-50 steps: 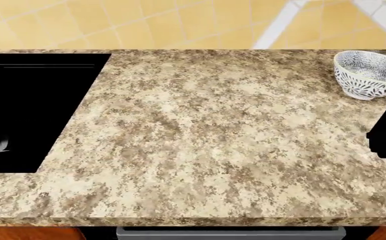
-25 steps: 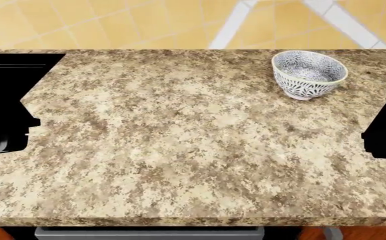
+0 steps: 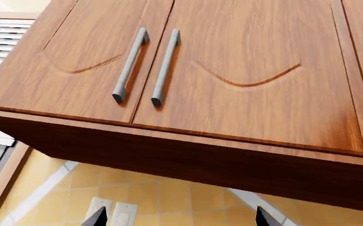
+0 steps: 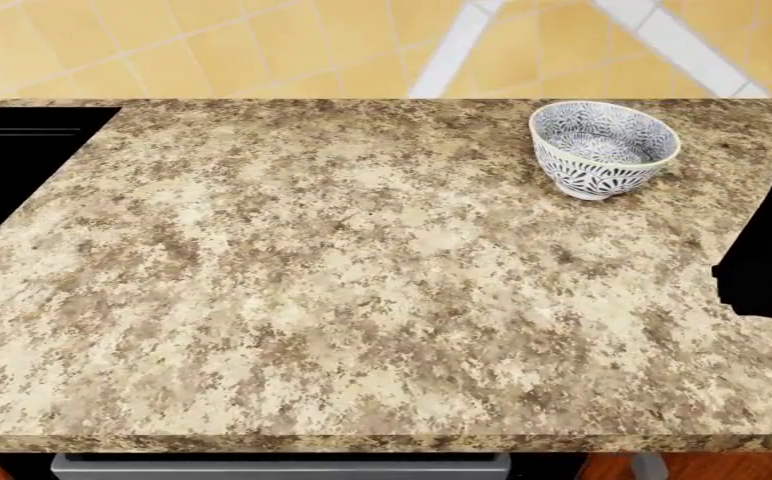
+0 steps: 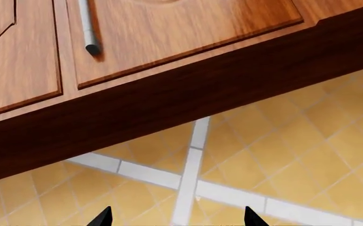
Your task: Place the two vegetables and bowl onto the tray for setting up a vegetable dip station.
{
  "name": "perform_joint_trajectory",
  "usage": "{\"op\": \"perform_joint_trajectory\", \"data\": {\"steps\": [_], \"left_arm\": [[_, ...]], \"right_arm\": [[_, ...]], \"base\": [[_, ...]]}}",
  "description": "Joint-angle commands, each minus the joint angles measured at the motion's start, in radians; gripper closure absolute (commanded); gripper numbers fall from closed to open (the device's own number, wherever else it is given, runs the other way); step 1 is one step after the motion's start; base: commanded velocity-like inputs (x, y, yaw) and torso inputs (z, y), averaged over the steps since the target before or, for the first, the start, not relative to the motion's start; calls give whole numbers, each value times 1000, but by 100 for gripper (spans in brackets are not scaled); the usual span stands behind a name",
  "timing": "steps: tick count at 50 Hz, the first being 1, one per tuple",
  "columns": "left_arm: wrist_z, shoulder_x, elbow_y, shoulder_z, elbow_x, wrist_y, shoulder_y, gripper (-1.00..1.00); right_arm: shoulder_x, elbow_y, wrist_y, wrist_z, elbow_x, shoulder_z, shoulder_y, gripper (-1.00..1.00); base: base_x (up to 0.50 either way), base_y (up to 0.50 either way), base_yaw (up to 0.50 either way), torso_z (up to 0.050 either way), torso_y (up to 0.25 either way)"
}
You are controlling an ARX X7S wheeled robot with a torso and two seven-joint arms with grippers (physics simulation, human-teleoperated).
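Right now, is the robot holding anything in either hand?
No. Both the left hand and the right hand are open, pointing up at wall cabinets with nothing between the fingertips. The bowl sits untouched on the counter.

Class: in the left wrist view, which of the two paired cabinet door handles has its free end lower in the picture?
The inner handle, nearer the door seam, reaches lower than its neighbour.

A simulated home kitchen: a speckled granite-look worktop (image 4: 359,280) runs along a wall of yellow tiles (image 4: 226,45) crossed by white bands. Overhead hang wooden wall cabinets (image 3: 219,70) with grey bar handles (image 3: 129,66). At two o'clock stands a patterned bowl (image 4: 604,147).
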Motion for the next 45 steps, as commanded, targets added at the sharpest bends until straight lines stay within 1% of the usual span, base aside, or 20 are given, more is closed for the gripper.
{"op": "perform_joint_trajectory", "data": {"steps": [1, 3, 4, 5, 7, 8, 11, 13, 17, 19, 23, 39, 45], "left_arm": [[-205, -95, 24, -350, 159, 159, 358, -100], [-200, -74, 16, -531, 157, 190, 544, -100], [-183, -56, -2, -594, 150, 221, 615, -100], [-170, -39, -11, -636, 142, 233, 658, -100], [-137, -10, -44, -671, 114, 273, 708, -100], [-125, -13, -58, -658, 95, 278, 710, -100], [-92, 3, -99, -577, 73, 288, 646, -100], [-60, 34, -132, -516, 59, 286, 588, -100], [-7, 63, -167, -437, 13, 260, 517, -100], [27, 97, -191, -389, -4, 233, 460, -100], [39, 111, -202, -373, -11, 220, 445, -100], [32, 108, -182, -402, -3, 218, 465, -100], [37, 113, -179, -402, -1, 211, 461, -100]], "right_arm": [[-6, 1, 14, -11, 1, -4, 6, -100], [-6, 1, 15, -13, 1, -4, 6, -100], [-6, 0, 16, -13, 0, -4, 6, -100], [-7, 0, 17, -13, 0, -4, 6, -100], [-6, -3, 23, -13, -1, -5, 8, -100], [-7, -4, 26, -14, 0, -6, 11, -100], [-8, -6, 31, -15, -2, -7, 13, -100], [-10, -3, 32, -19, -1, -8, 14, -100], [-13, -4, 40, -25, -2, -11, 19, -100], [-13, -6, 43, -25, -2, -12, 20, -100], [-15, -9, 50, -28, -3, -14, 23, -100], [-21, -15, 84, -27, -11, -17, 41, -100], [-23, -16, 96, -28, -5, -20, 46, -100]], "base": [[0, 0, 0, 0, 0], [0, 0, 0, 0, 0], [0, 0, 0, 0, 0], [0, 0, 0, 0, 0], [0, 0, 0, 0, 0], [0, 0, 0, 0, 0], [0, 0, 0, 0, 0], [0, 0, 0, 0, 0], [0, 0, 0, 0, 0], [0, 0, 0, 0, 0], [0, 0, 0, 0, 0], [0, -2, 0, 0, 0], [0, -444, 0, 0, 0]]}}
